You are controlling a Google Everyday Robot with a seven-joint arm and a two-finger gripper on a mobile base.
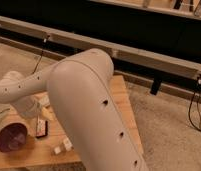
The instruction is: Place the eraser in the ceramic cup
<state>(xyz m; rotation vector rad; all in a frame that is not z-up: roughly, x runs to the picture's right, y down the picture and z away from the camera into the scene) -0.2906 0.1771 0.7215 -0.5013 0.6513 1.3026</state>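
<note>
The eraser (41, 128), a small flat black block with reddish marks, lies on the wooden table (121, 95) just right of the dark purple bowl. My arm sweeps across the middle of the view and bends down at the far left. The gripper (32, 112) is at the arm's end, low over the table just above and left of the eraser, mostly hidden by the wrist. The ceramic cup is hidden behind the arm.
A wide dark purple bowl (11, 138) sits at the table's front left. A white bottle pokes out from under the arm near the front edge. A whitish block (44, 102) lies behind the eraser. Cables and a dark rail run along the floor behind.
</note>
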